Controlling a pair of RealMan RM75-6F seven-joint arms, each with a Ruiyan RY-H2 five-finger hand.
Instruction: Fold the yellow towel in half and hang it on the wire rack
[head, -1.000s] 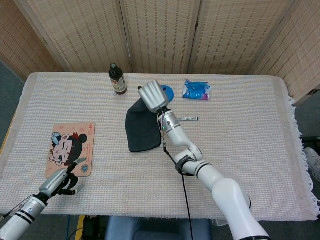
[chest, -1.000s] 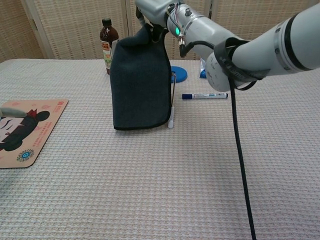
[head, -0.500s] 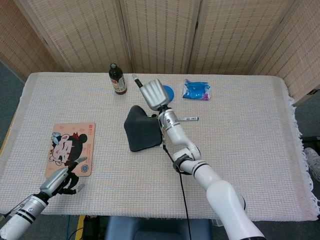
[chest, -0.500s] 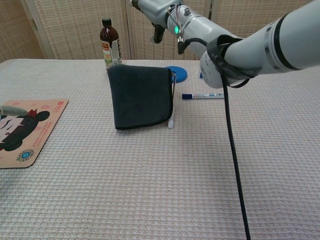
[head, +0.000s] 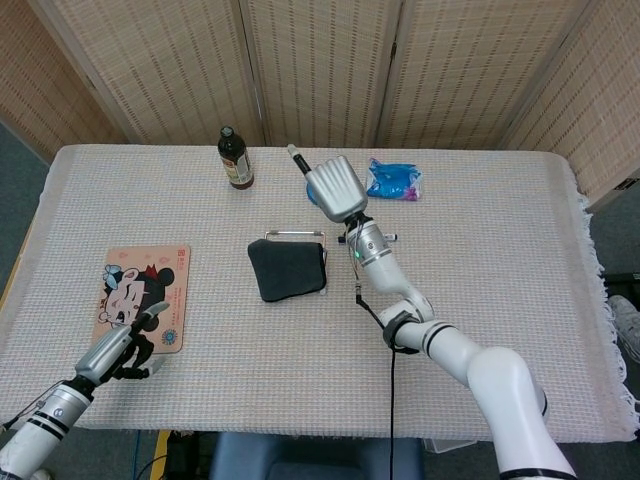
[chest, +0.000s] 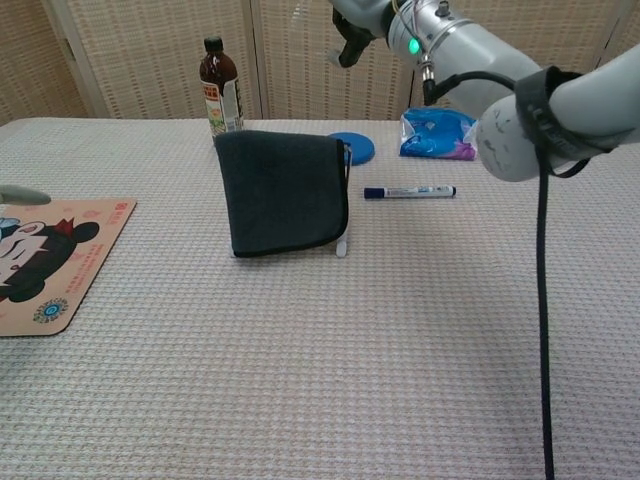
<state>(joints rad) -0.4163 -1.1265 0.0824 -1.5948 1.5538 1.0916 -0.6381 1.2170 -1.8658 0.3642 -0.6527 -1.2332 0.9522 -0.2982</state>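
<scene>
Woven reed screens stand behind a table (head: 480, 300) covered in a pale waffle-weave cloth. At its near left corner the head view shows the left hand (head: 118, 350) low over the table edge, fingers loosely apart and holding nothing; the chest view catches only a grey fingertip at its left border. Just beyond that hand lies a cartoon mat (head: 139, 296), seen whole from above and cut off in the chest view. Further back stands a brown bottle (chest: 219, 87). At mid-table the towel (chest: 284, 192), which looks dark grey here rather than yellow, hangs folded over the wire rack (chest: 343, 226). The chest view shows it draped upright with one white leg of the rack beside its right edge, while the head view shows the top wire bar behind it. The right hand (head: 337, 188) hovers behind and to the right of the rack, fingers spread and empty; the chest view crops most of it. Below it lies a blue disc (chest: 353, 148), then a marker (chest: 410, 191) and a blue packet (chest: 437, 135).
</scene>
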